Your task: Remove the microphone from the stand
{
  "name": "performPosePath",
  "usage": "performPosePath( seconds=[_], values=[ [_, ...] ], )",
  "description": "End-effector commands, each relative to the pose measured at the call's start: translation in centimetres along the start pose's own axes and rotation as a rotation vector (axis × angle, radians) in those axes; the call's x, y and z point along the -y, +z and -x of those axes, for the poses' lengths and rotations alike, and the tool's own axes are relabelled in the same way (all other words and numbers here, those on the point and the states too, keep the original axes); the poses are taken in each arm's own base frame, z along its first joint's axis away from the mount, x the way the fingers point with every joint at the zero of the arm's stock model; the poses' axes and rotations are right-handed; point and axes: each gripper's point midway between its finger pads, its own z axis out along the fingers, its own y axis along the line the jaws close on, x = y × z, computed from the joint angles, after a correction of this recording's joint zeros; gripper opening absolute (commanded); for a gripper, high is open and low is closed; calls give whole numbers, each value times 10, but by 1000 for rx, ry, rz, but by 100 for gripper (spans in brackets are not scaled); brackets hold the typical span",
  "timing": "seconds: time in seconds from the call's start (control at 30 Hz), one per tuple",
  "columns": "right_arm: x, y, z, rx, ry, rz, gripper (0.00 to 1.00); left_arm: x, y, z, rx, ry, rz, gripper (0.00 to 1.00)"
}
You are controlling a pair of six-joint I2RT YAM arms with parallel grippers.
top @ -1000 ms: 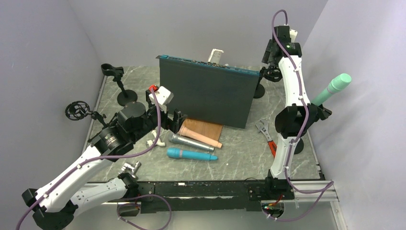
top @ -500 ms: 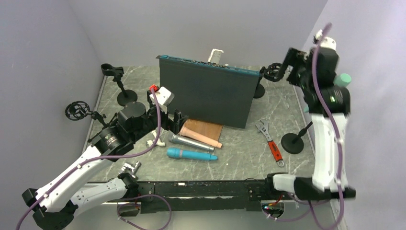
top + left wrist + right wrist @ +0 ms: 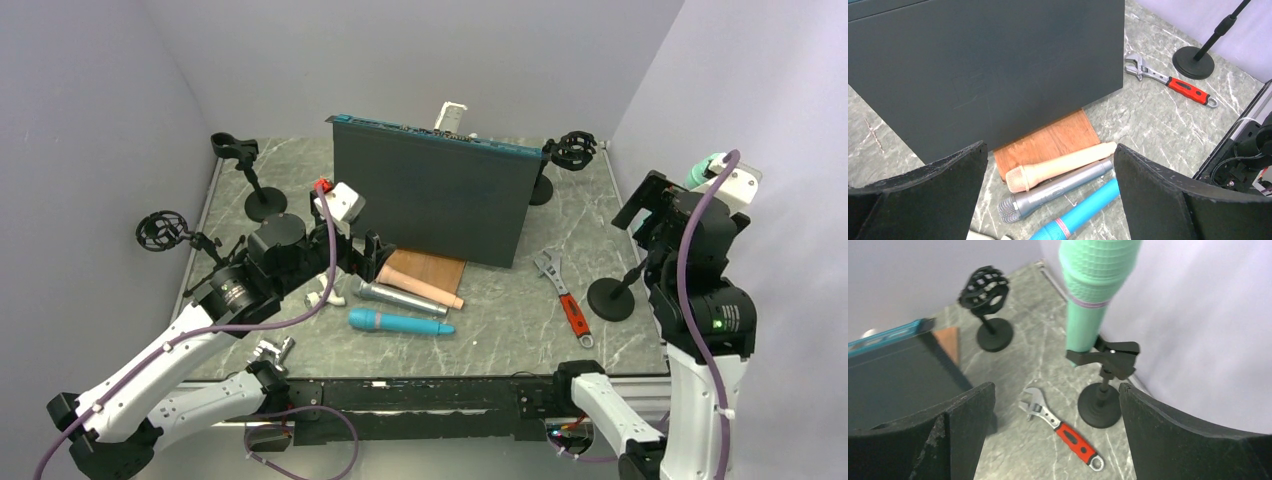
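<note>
Microphone (image 3: 1088,315): mint green, mesh head, purple ring. Sits head up in black clip of stand (image 3: 1104,407), right of dark board (image 3: 430,200). Right gripper (image 3: 1056,387) spread wide near it, holds nothing. Left gripper (image 3: 1049,150) spread wide too, over front of board. Microphones: four; tan one (image 3: 1058,165), silver one (image 3: 1053,187), blue one (image 3: 1078,215) lie flat before board. Stands: four, two left of board, two right. Wrench (image 3: 1168,80): one, red handle, right of board. Wood block (image 3: 1048,142): one, at board's foot.
</note>
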Motion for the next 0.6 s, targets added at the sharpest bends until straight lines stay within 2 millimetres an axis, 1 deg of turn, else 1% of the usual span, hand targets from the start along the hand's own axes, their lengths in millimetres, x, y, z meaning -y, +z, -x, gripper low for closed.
performPosePath(
  seconds=[0.0,0.07,0.17,0.33,0.5,0.53,0.57],
  values=[
    [36,13,2,37,24,-266,94,2,-1,12,49,-9,-12,99],
    [42,19,2,68,27,-316,93,1,-1,12,48,-7,-8,99],
    [41,36,1,90,29,-368,92,0,-1,12,49,-4,2,99],
    [29,67,7,142,67,-389,92,-3,0,10,43,-1,14,99],
    [22,96,11,165,100,-399,91,-7,0,9,40,7,34,99],
    [30,100,12,169,115,-426,90,-7,1,9,41,9,36,99],
    [34,103,12,171,126,-438,88,-8,1,8,37,11,39,99]
  ],
)
